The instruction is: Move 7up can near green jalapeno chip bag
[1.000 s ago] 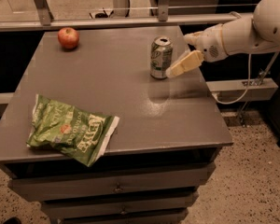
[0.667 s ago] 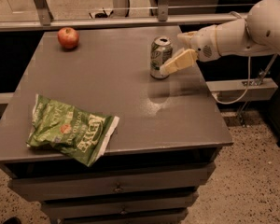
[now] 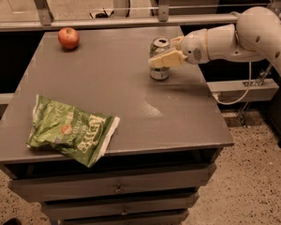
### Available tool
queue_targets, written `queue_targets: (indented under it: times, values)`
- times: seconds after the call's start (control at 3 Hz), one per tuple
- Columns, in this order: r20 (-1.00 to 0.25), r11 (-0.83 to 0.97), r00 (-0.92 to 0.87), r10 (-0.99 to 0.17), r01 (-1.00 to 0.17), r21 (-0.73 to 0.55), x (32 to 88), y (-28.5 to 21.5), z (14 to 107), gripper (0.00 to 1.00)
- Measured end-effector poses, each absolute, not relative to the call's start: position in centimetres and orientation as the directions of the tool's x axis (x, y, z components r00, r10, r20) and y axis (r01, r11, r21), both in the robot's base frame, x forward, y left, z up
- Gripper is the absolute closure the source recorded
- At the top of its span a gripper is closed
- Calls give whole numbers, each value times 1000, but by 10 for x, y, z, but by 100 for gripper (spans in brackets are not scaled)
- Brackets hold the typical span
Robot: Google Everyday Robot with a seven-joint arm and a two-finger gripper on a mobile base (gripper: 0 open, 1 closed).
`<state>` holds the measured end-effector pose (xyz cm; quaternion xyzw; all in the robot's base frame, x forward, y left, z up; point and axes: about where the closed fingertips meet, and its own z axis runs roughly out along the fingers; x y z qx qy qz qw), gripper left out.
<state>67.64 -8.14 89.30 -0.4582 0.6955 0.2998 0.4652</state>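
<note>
The 7up can (image 3: 158,71) stands upright on the grey table (image 3: 131,107), at its back right. My gripper (image 3: 160,53) reaches in from the right and is open around the can. One finger (image 3: 166,59) crosses the can's front and the other sits behind its top. The can rests on the table. The green jalapeno chip bag (image 3: 70,130) lies flat at the front left of the table, far from the can.
A red apple (image 3: 68,37) sits at the table's back left corner. A metal rail (image 3: 107,22) runs behind the table. Drawers (image 3: 117,189) lie under the front edge. A cable hangs off to the right.
My gripper has moved left from beside the can to around it. The can, bag and apple have stayed in place.
</note>
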Motion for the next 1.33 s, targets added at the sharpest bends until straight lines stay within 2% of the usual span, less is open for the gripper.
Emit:
queue_targets:
  times: [0.67,1.0,1.33]
  values:
    - [-947,383,-104,-305,-923,-22,665,-70,930,87]
    - [-947,379,-104,-305,-925,-21,665,-67,929,100]
    - [-943,360,-106,-317,-933,-16,658,-59,924,100]
